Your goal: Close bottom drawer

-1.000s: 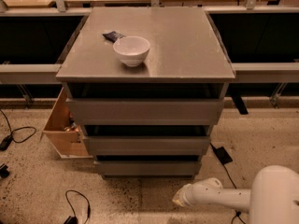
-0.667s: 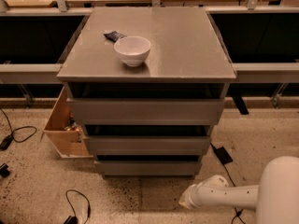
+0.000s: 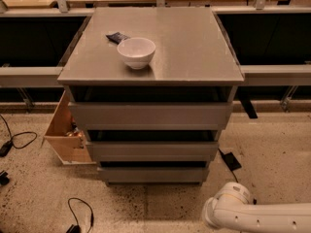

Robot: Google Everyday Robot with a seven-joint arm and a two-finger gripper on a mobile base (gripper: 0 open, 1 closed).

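Closing the bottom drawer, lowest of 3 grey fronts in the bench. Shows a thin dark slit above its flat front, much like the 2 drawers higher up; looks nearly home, though cannot tell whether fully flush. Judged as the last stretch of the closing step. Finds the tool at the end of the white arm, low off the bench's front right corner, not touching the drawer front; cannot tell its state. Calls next, if any gap remains, for bringing the tool to the front's middle and pushing straight, level, inward. Farther out: a white bowl on the bench top, a wooden box beside the bench, opposite the arm.
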